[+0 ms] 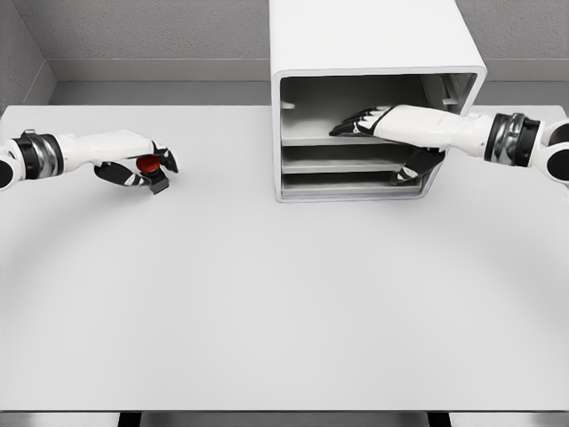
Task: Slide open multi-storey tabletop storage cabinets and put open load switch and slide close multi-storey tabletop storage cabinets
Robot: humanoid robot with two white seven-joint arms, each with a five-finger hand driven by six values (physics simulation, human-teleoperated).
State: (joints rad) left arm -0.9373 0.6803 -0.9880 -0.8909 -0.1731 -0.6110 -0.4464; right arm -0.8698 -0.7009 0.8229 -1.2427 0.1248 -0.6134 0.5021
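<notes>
At the back of the plain white table [284, 311], a white box-shaped storage cabinet [378, 40] with open front and bare shelves. Inside, over the upper shelf, the right hand [369, 122], fingers stretched flat, holding nothing. Far left, the left hand [133, 160], curled around a red-capped black load switch [151, 169].

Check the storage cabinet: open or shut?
Open: the storage cabinet shows its bare shelves, and the right hand reaches inside.
</notes>
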